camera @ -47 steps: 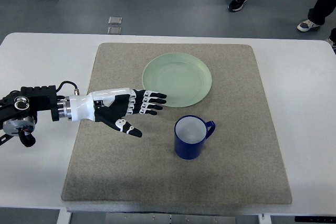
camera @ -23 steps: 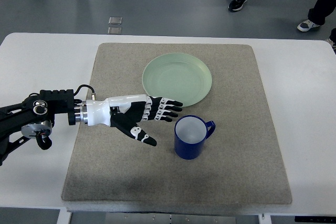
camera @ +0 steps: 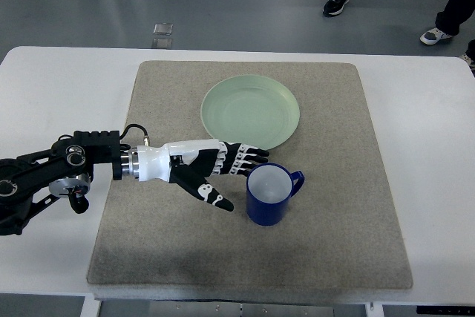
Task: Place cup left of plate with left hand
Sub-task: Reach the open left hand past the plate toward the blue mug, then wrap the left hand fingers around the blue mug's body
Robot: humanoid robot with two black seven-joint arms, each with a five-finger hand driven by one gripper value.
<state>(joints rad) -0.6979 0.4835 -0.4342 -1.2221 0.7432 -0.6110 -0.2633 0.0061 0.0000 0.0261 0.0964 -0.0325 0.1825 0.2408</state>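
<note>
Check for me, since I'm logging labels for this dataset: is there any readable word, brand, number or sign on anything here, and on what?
None can be read. The blue cup, the green plate, the grey mat and the white table show no print. The left hand bears only black and white patterning, no legible marks.

Black-and-white jointed left hand (camera: 211, 171)

Mat (camera: 326, 235) lies on table (camera: 430, 146). Plate (camera: 250, 111) sits behind cup (camera: 271, 194); left hand (camera: 211, 168) just left of cup.
</note>
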